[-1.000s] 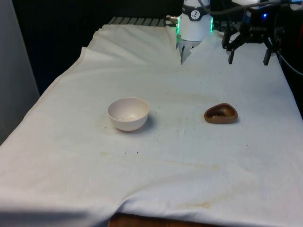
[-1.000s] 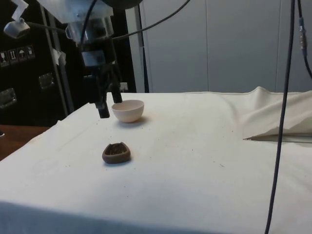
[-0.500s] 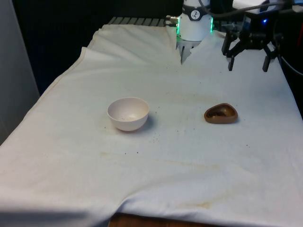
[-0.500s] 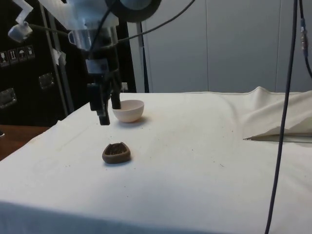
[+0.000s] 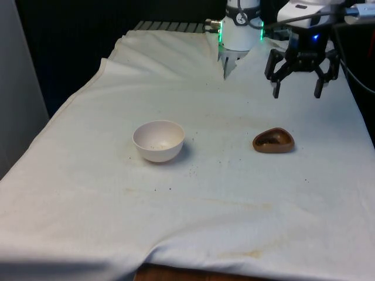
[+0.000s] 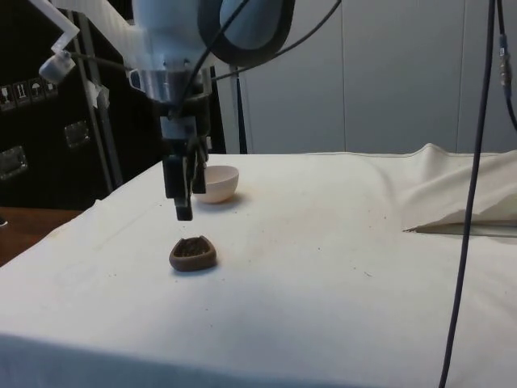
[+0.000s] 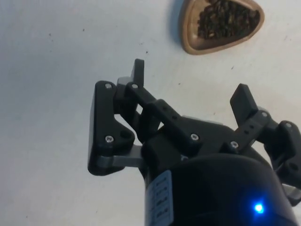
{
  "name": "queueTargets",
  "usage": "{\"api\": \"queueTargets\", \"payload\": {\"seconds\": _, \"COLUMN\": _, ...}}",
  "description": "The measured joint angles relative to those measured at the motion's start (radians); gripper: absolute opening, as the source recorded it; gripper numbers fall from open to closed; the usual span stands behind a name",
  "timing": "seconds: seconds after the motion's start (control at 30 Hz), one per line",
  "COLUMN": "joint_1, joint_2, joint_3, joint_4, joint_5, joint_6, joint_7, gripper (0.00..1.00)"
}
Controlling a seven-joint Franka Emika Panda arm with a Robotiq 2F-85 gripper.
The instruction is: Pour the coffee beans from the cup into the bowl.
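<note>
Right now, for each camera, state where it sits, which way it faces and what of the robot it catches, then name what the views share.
Front view: fixed at the table's near end, facing across the white cloth to the arm's base; the gripper hangs open above the brown cup, the white bowl toward the front view's left.
Side view: fixed at the table's side, facing across it; the gripper hovers over the cup.
Wrist view: on the wrist, looking down past the fingers at the cup of coffee beans.
Shared: all see gripper and cup; front and side see the bowl.

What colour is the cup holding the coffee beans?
Brown: the cup is a warm tan-brown with dark beans inside, clearest in the wrist view.
</note>
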Motion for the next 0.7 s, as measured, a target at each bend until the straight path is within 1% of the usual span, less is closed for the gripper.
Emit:
{"api": "queueTargets", "payload": {"seconds": 0.13, "joint_1": 0.0, "joint_2": 0.015, "joint_3": -0.01, "joint_4": -0.012, "joint_5": -0.019, "joint_6": 0.05, "joint_7": -0.018, "gripper": 1.0}}
{"api": "queueTargets", "payload": {"seconds": 0.3, "joint_1": 0.0, "joint_2": 0.032, "joint_3": -0.013, "joint_4": -0.017, "joint_5": -0.034, "joint_6": 0.082, "joint_7": -0.024, "gripper": 1.0}}
{"api": "queueTargets", "payload": {"seconds": 0.43, "joint_1": 0.0, "joint_2": 0.069, "joint_3": -0.013, "joint_4": -0.018, "joint_5": -0.057, "joint_6": 0.127, "joint_7": -0.028, "gripper": 1.0}}
{"api": "queueTargets", "payload": {"seconds": 0.57, "joint_1": 0.0, "joint_2": 0.091, "joint_3": -0.013, "joint_4": -0.01, "joint_5": -0.077, "joint_6": 0.138, "joint_7": -0.02, "gripper": 1.0}}
{"api": "queueTargets", "payload": {"seconds": 0.6, "joint_1": 0.001, "joint_2": 0.104, "joint_3": -0.013, "joint_4": -0.003, "joint_5": -0.094, "joint_6": 0.138, "joint_7": -0.009, "gripper": 1.0}}
{"api": "queueTargets", "payload": {"seconds": 0.7, "joint_1": 0.001, "joint_2": 0.121, "joint_3": -0.013, "joint_4": 0.006, "joint_5": -0.119, "joint_6": 0.138, "joint_7": 0.008, "gripper": 1.0}}
